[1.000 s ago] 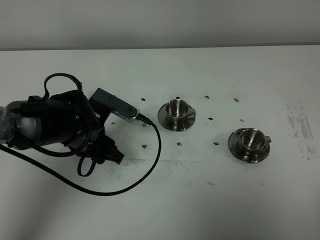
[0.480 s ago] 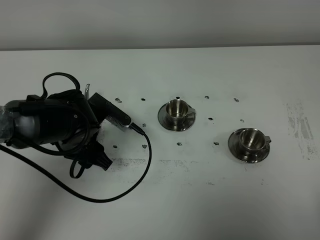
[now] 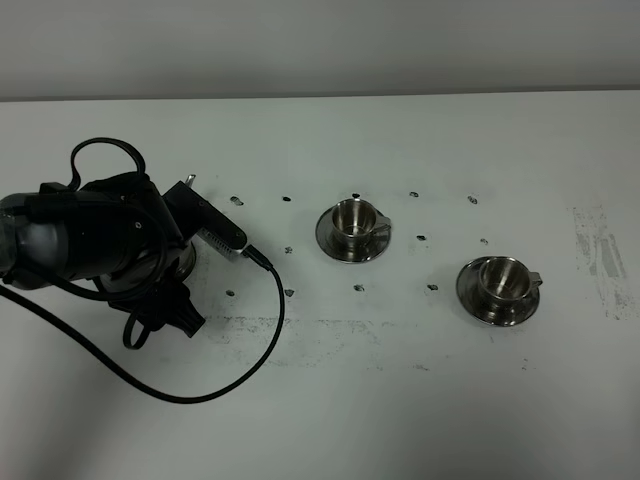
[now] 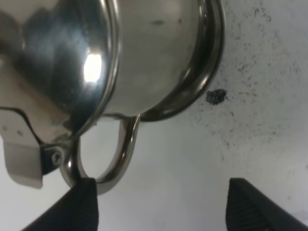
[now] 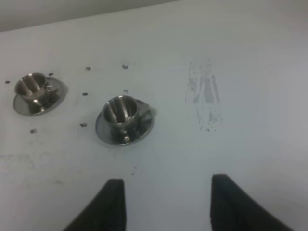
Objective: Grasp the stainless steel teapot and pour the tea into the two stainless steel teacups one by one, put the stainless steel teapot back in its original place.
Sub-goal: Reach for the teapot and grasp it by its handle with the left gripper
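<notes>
In the left wrist view the stainless steel teapot [image 4: 144, 53] fills most of the picture, standing on the white table. Its loop handle [image 4: 122, 154] points toward my left gripper [image 4: 163, 207]. That gripper is open, and the handle lies ahead of its black fingertips [image 4: 84, 204], close to one of them. In the high view my left arm [image 3: 100, 240] covers the teapot. The two stainless steel teacups [image 3: 352, 220] [image 3: 500, 280] stand on saucers to the right, also seen as teacups [image 5: 31, 86] [image 5: 120, 110] in the right wrist view. My right gripper [image 5: 168, 207] is open and holds nothing. No tea shows.
A black cable [image 3: 250, 340] loops from the left arm across the table in front of it. Small dark marks dot the white tabletop [image 3: 400, 400], and a scuffed patch [image 3: 600, 260] lies at the far right.
My left arm has shifted left, away from the teacups, and its cable loop followed. The teacups have not moved.
</notes>
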Motion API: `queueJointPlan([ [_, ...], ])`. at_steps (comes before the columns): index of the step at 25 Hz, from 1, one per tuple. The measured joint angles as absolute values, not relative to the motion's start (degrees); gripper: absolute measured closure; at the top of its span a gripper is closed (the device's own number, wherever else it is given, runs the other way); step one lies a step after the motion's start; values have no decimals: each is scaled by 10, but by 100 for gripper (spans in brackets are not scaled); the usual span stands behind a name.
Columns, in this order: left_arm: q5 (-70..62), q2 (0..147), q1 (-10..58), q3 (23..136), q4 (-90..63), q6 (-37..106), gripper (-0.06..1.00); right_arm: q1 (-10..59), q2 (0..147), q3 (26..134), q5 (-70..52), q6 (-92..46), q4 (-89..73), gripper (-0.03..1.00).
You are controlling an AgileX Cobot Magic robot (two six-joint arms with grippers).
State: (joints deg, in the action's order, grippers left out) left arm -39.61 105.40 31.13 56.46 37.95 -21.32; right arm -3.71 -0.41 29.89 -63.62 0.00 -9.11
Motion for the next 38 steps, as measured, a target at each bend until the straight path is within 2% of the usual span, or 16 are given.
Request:
queueJointPlan([
  [6,-410,1040,315,560,351,-186,38,-37,-4,299,-636,0,-91,57],
  [12,-473,939,324,556,254,-135,38,-37,-4,299,-636,0,-91,57],
  [18,-538,896,256,614,197,-82,38,-37,-4,299,-636,0,-91,57],
  [25,-497,902,168,628,105,51,38,-37,-4,299,-636,0,-91,57],
  [32,-458,946,121,628,52,106,38,-37,-4,299,-636,0,-91,57],
  [38,-458,987,114,662,47,124,38,-37,-4,299,-636,0,-91,57],
])
